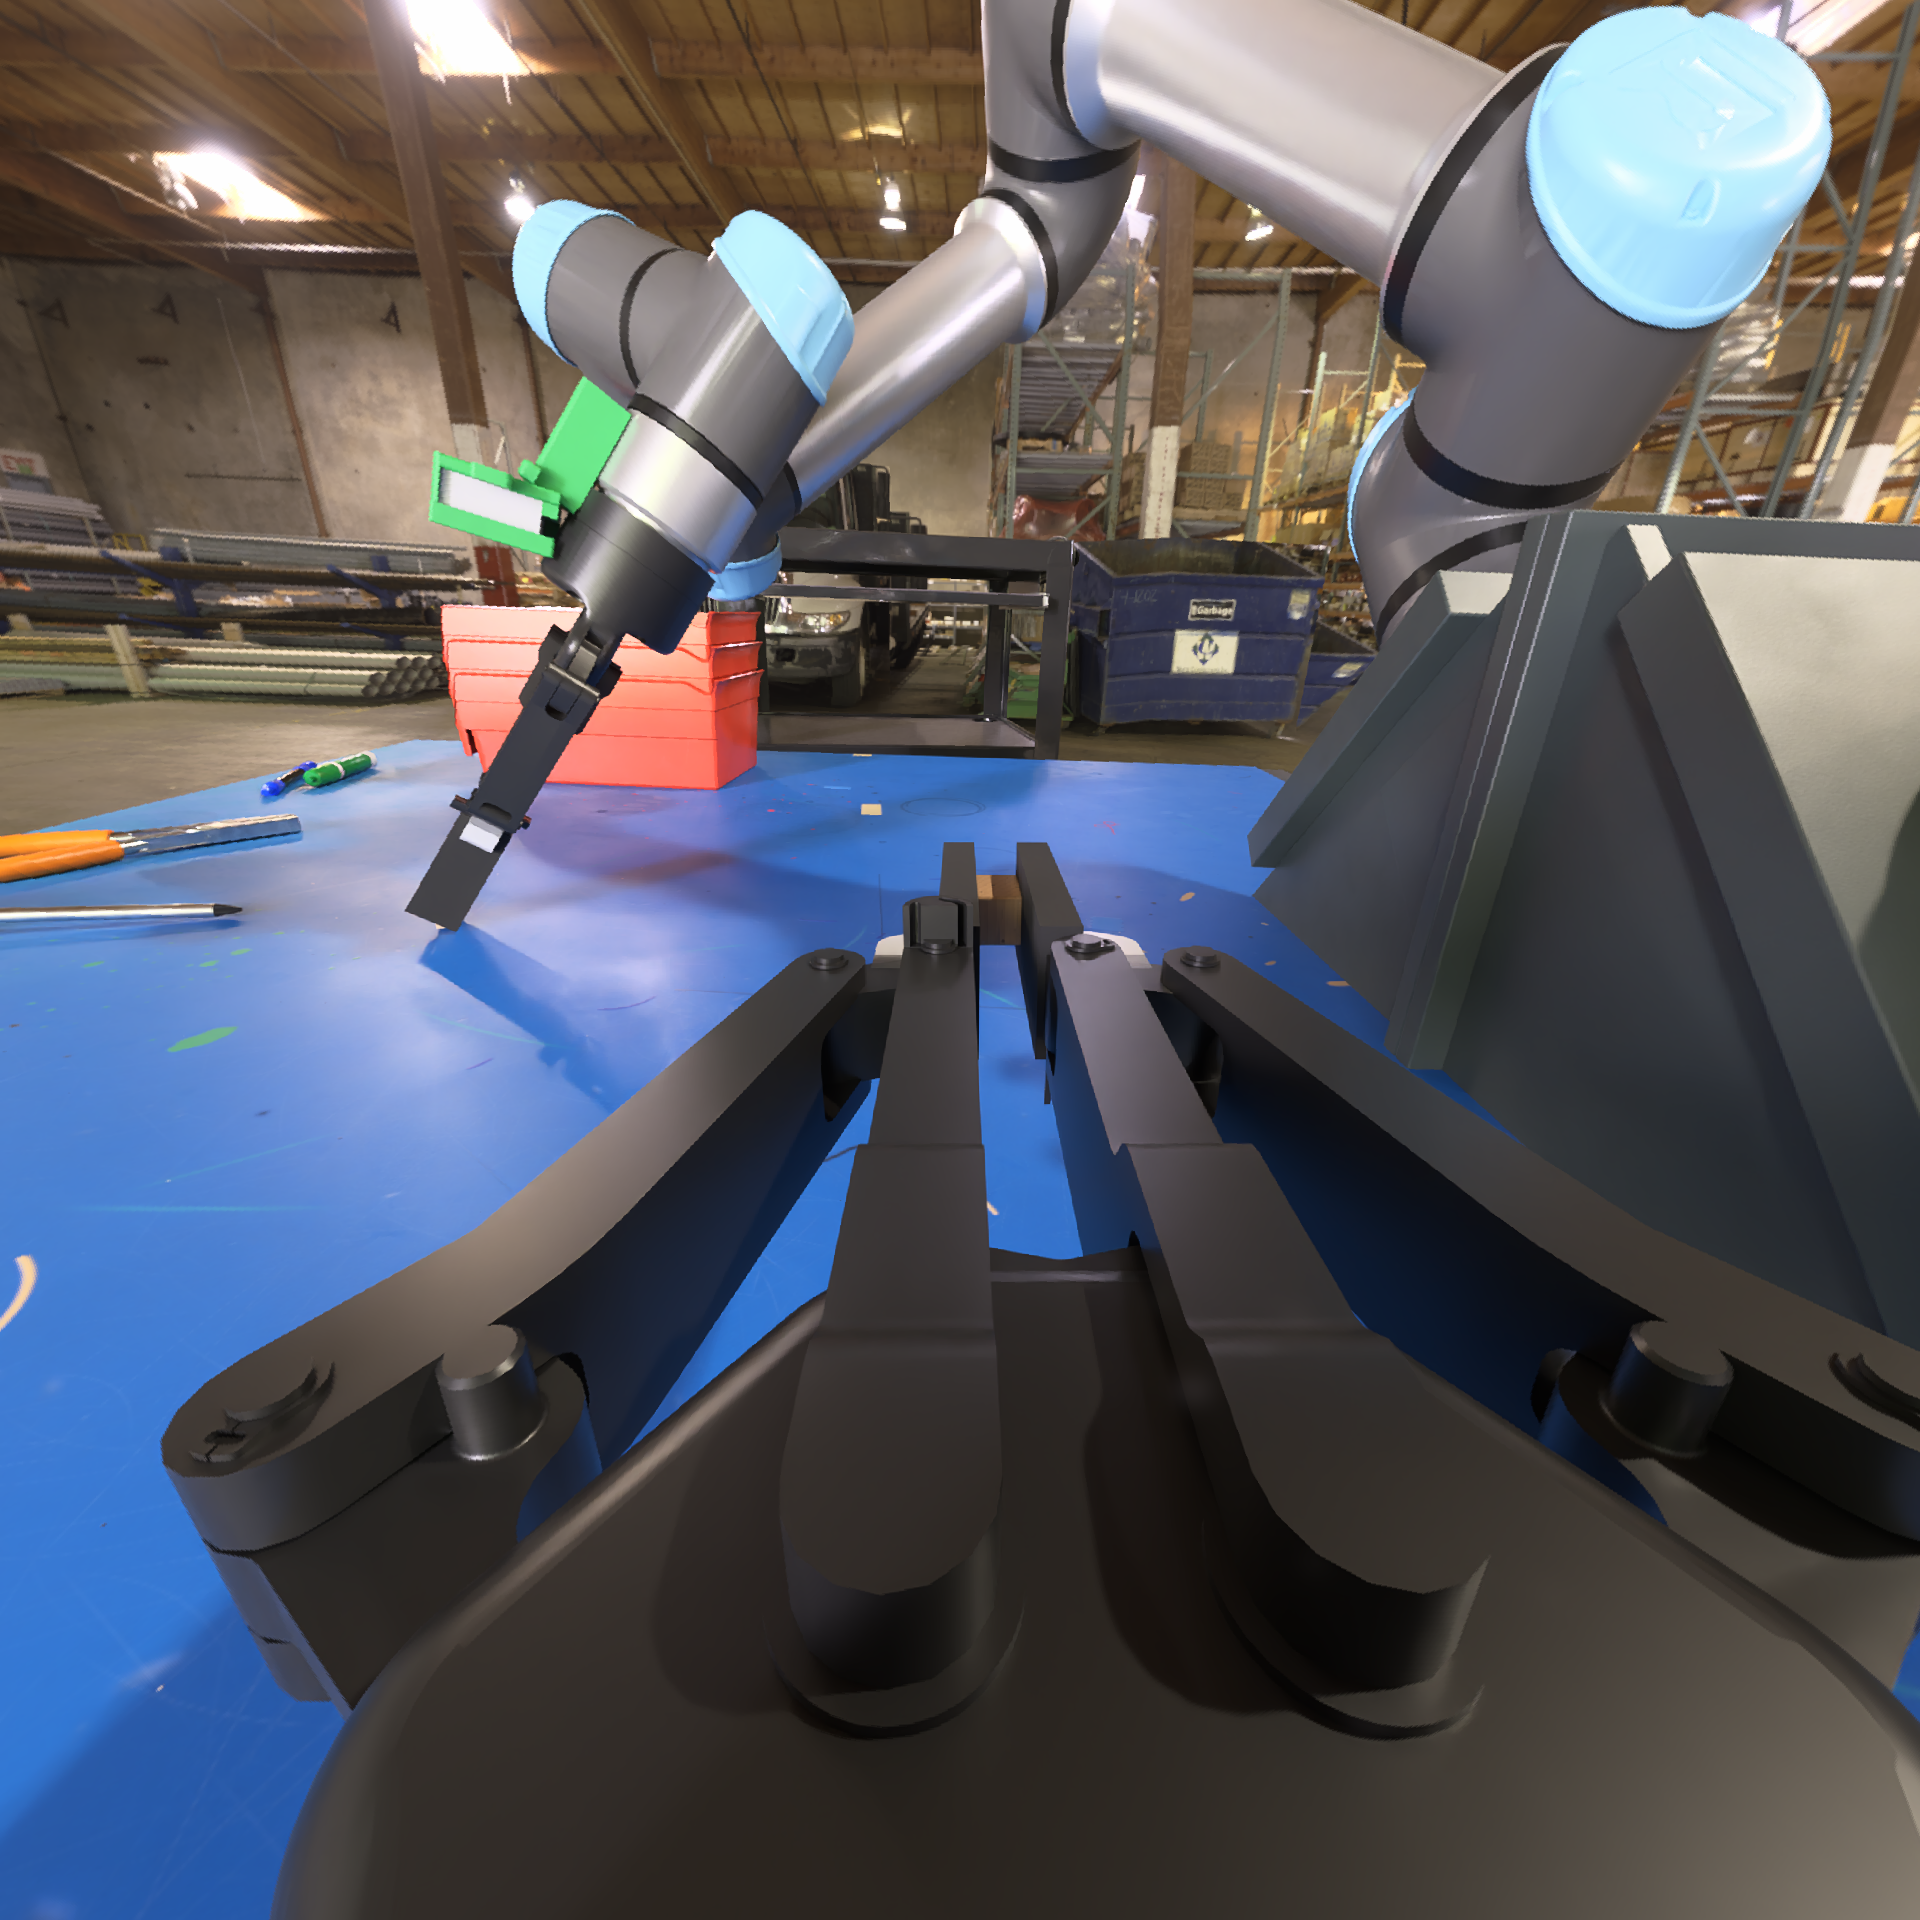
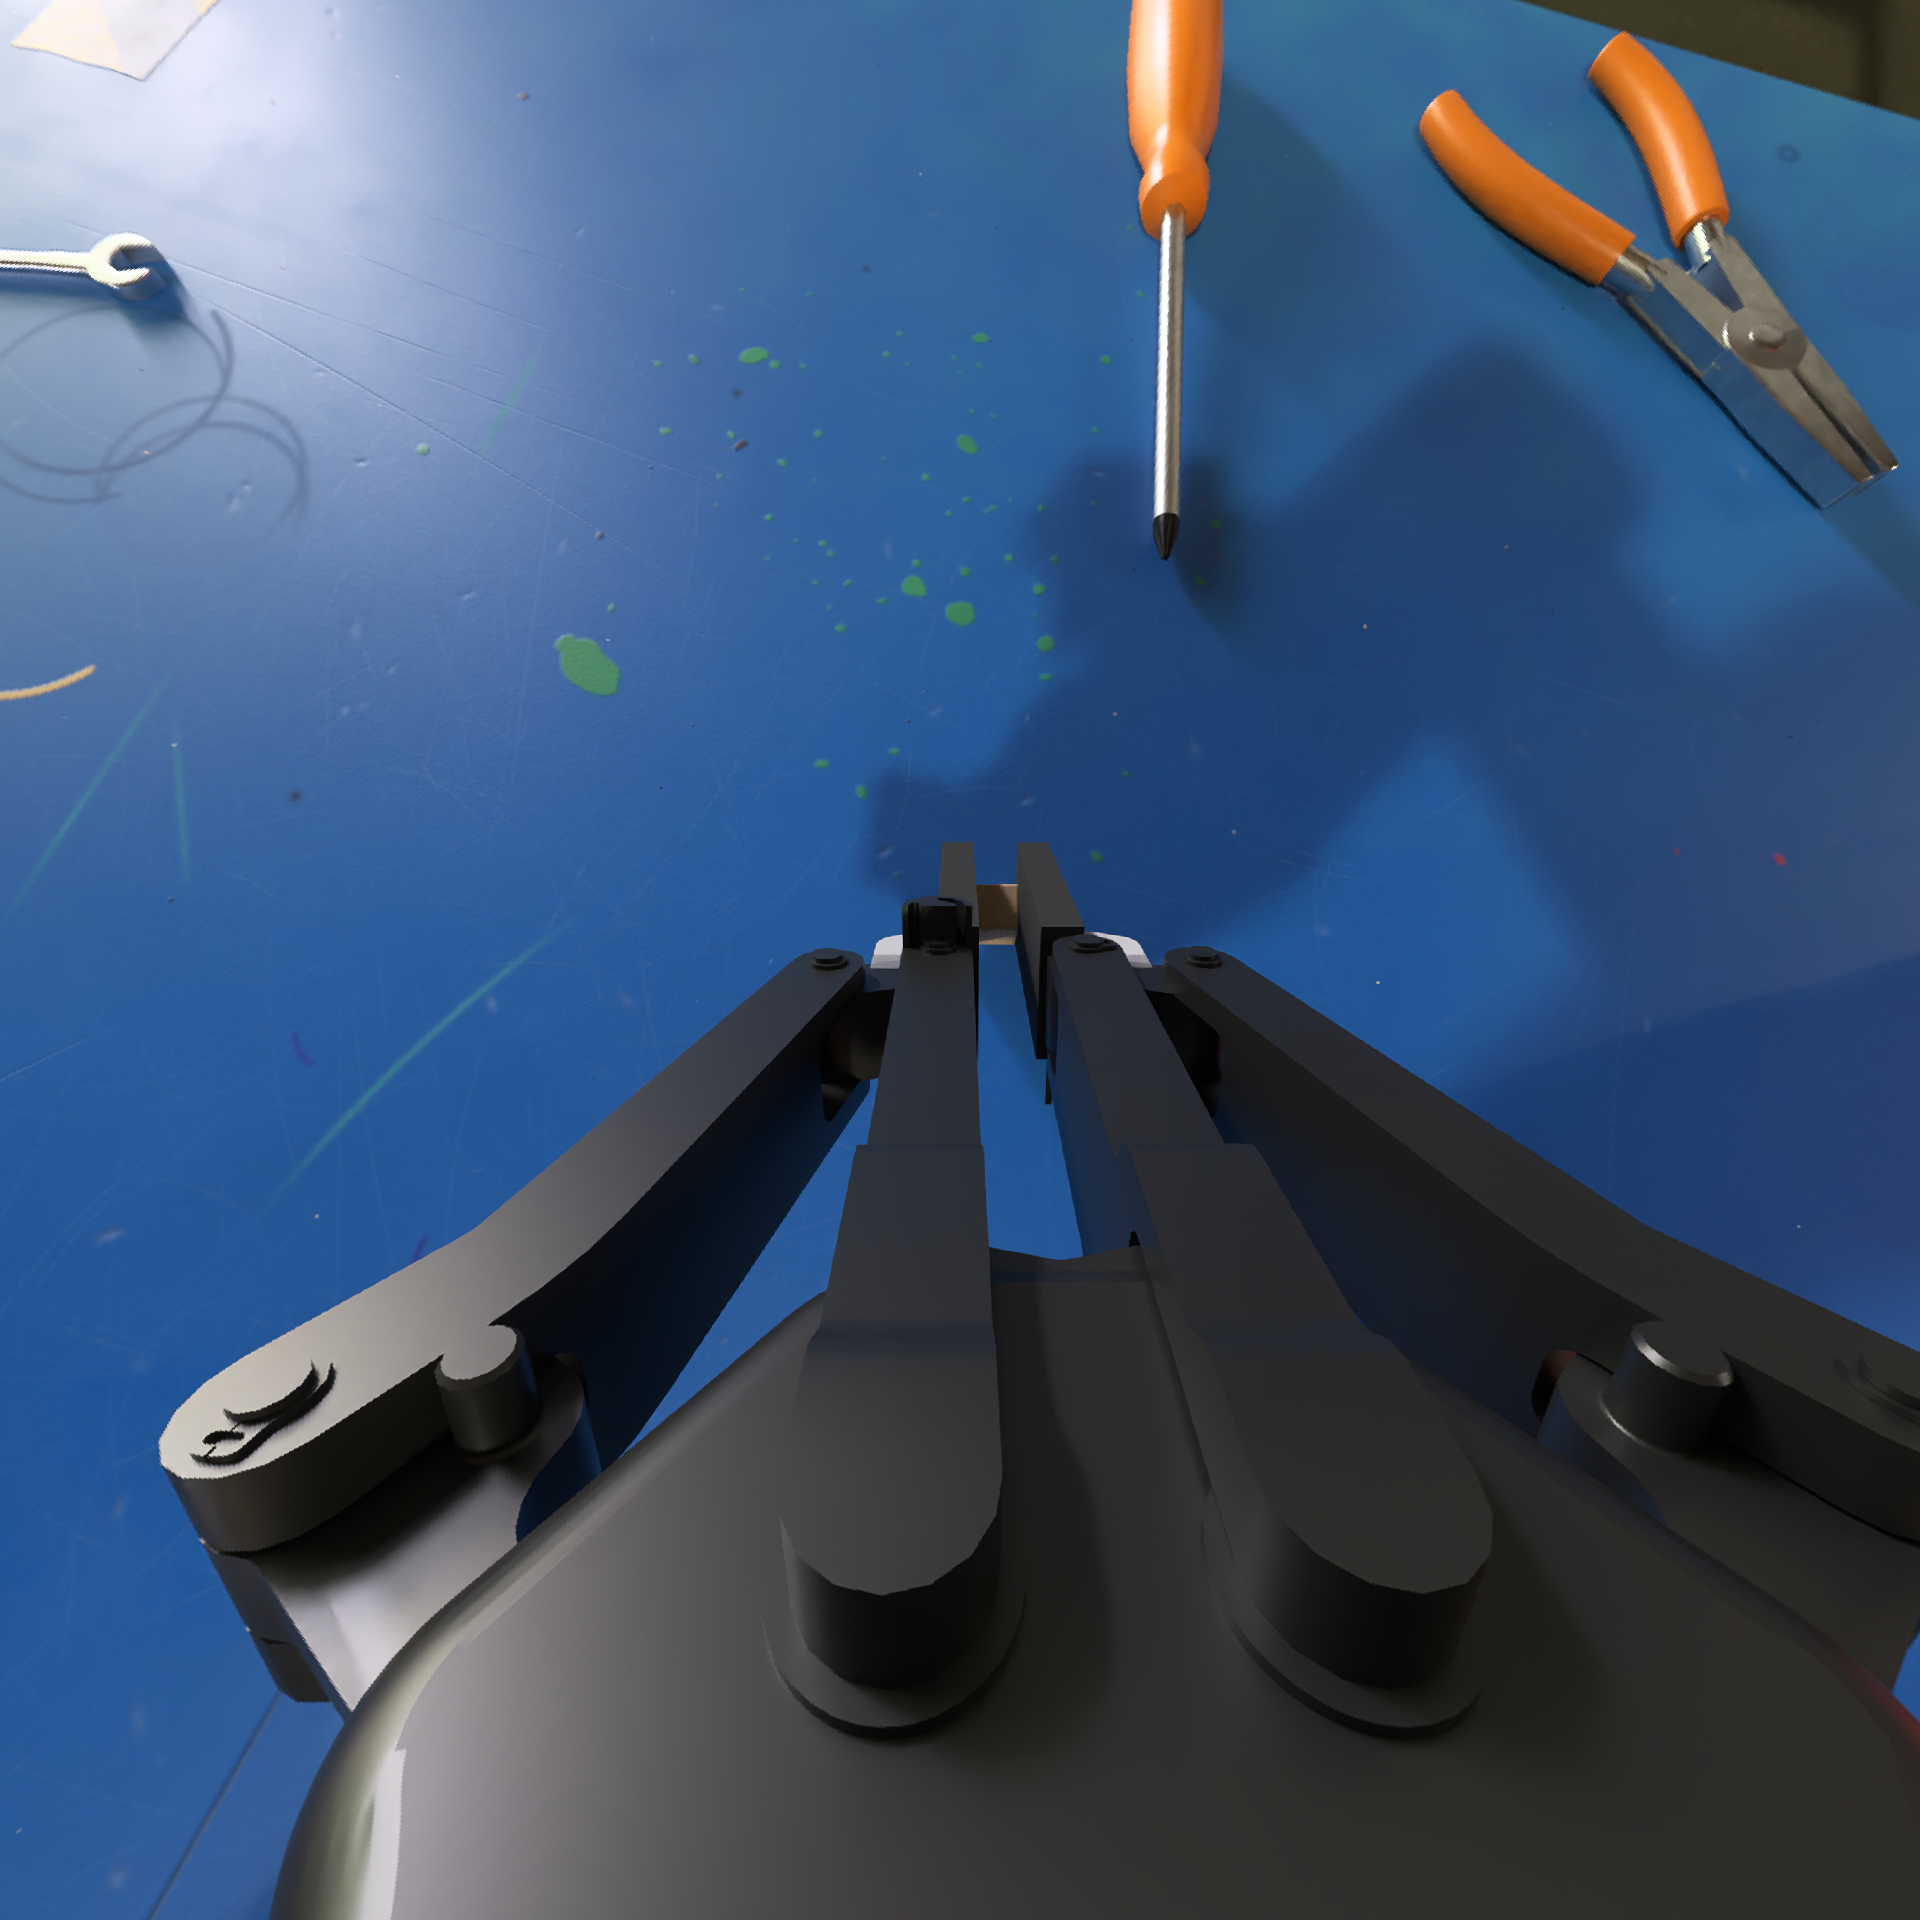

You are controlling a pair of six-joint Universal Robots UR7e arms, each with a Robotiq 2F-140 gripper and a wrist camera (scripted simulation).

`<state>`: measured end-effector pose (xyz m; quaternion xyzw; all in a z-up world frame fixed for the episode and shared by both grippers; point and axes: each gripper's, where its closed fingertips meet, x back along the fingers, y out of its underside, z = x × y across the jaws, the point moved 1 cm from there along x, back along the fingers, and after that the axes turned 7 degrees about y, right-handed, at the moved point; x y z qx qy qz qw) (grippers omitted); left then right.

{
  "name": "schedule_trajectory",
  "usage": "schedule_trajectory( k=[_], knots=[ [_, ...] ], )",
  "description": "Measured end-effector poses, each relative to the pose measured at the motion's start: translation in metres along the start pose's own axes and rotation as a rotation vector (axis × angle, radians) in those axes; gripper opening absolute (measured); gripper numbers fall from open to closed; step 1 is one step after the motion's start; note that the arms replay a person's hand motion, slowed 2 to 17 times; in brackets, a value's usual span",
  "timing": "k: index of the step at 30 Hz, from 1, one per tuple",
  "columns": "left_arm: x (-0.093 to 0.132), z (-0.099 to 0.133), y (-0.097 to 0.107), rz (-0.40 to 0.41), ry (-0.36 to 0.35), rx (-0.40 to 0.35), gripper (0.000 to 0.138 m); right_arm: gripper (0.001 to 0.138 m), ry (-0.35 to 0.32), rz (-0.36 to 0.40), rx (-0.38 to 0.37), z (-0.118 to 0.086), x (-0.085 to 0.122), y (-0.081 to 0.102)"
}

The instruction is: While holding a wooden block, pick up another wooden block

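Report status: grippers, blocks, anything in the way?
Left gripper shut on block. Right gripper shut on second block. Screwdriver, pliers ahead, clear.

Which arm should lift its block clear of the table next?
Probably right: the right end effector grips its wooden block near the blue table. The left end effector carries its block already raised.

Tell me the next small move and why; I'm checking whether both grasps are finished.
Probably lift straight up a little: the left gripper and the right gripper are each shut on a wooden block, and the right one sits low over the blue table.
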<state>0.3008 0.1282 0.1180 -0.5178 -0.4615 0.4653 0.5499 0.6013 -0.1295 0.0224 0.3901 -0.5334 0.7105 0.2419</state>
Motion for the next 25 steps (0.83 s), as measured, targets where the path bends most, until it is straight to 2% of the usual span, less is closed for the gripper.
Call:
schedule_trajectory(
  k=[5, 11, 17, 25],
  knots=[
    [0.000, -0.001, 0.000, 0.002, -0.001, 0.004, 0.011, 0.011, -0.033, 0.045, -0.001, -0.012, 0.014, -0.002],
    [0.000, -0.001, 0.000, 0.000, -0.001, 0.003, 0.011, 0.011, -0.120, 0.121, 0.038, -0.043, 0.048, -0.004],
    [0.000, 0.000, 0.000, -0.004, -0.001, -0.002, 0.011, 0.011, -0.281, 0.235, 0.122, -0.092, 0.098, -0.003],
    [-0.001, 0.001, 0.000, -0.007, 0.002, -0.007, 0.011, 0.011, -0.497, 0.376, 0.315, -0.160, 0.173, 0.010]
  ],
)
